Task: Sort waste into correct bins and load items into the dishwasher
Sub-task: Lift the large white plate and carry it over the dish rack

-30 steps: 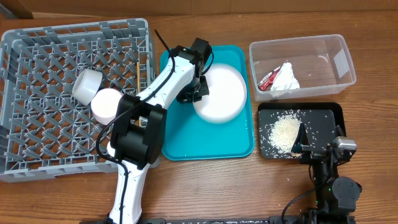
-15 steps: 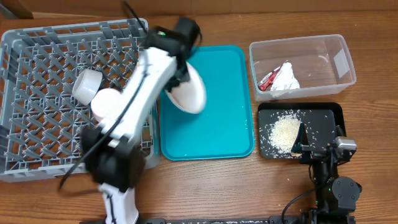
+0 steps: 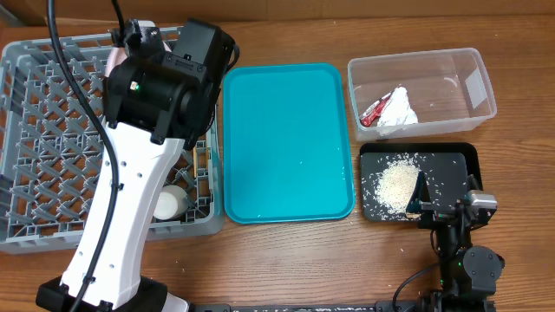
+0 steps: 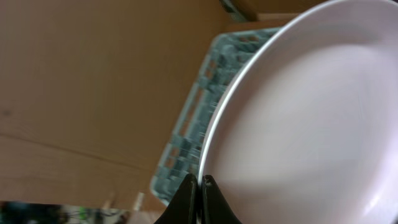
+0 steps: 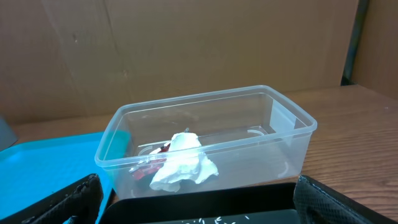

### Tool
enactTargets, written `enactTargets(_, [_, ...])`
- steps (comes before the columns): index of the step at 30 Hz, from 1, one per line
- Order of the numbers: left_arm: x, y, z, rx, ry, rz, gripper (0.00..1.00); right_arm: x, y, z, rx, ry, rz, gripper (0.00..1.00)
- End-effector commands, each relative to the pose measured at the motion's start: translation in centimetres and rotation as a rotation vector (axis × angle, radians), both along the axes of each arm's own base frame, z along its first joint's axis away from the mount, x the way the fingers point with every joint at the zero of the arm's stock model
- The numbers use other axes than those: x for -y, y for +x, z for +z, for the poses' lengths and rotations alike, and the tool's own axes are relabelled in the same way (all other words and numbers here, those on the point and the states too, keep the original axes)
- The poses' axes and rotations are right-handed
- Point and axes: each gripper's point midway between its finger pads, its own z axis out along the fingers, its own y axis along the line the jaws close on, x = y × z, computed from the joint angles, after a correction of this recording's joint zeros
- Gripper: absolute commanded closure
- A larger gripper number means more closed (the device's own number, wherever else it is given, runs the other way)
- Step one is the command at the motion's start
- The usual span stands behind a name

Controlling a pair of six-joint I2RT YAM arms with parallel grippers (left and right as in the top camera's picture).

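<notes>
My left gripper [image 4: 200, 198] is clamped on the rim of the white plate [image 4: 298, 124], holding it over the grey dish rack [image 3: 52, 113], just beside the teal tray [image 3: 286, 143]. My right gripper [image 5: 199, 211] rests with its jaws spread wide at the near edge of the black tray [image 3: 455, 163], which carries the rice [image 3: 397, 184]. The tissue [image 3: 399, 108] and the red wrapper [image 3: 373, 111] lie in the clear tub [image 3: 473, 87].

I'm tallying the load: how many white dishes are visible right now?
2. A plate pinched in the left hand over the rack; a small cup in the rack's lower right corner, overhead view. The arm may hide others.
</notes>
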Motion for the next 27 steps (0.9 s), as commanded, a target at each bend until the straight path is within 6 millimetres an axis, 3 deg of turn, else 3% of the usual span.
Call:
enactTargets(1, [-2.7, -0.9, 3.3, -0.033, 0.228, 0.046, 0.96, 0.1, 0.0, -0.1, 0.004, -0.001, -0.006, 0.00])
enactTargets(5, [-5.5, -1.5, 3.2, -0.044, 0.264, 0.145, 0.96, 0.1, 0.0, -0.1, 0.004, -0.001, -0.006, 0.00])
enactTargets(12, [-11.7, -3.5, 0.3, 0.006, 0.284, 0.419, 0.96, 0.1, 0.0, -0.1, 0.004, -0.001, -0.006, 0.00])
enactTargets(17, [-15.1, -4.1, -1.8, 0.015, 0.357, 0.544, 0.96, 0.1, 0.0, -0.1, 0.004, -0.001, -0.006, 0.00])
enactTargets(22, [-17.0, -3.5, -3.7, -0.009, 0.369, 0.589, 0.96, 0.1, 0.0, -0.2, 0.004, -0.001, -0.006, 0.00])
enactTargets(27, [-17.5, -1.0, -5.7, -0.079, 0.330, 0.537, 0.96, 0.1, 0.0, -0.1, 0.004, -0.001, -0.006, 0.00])
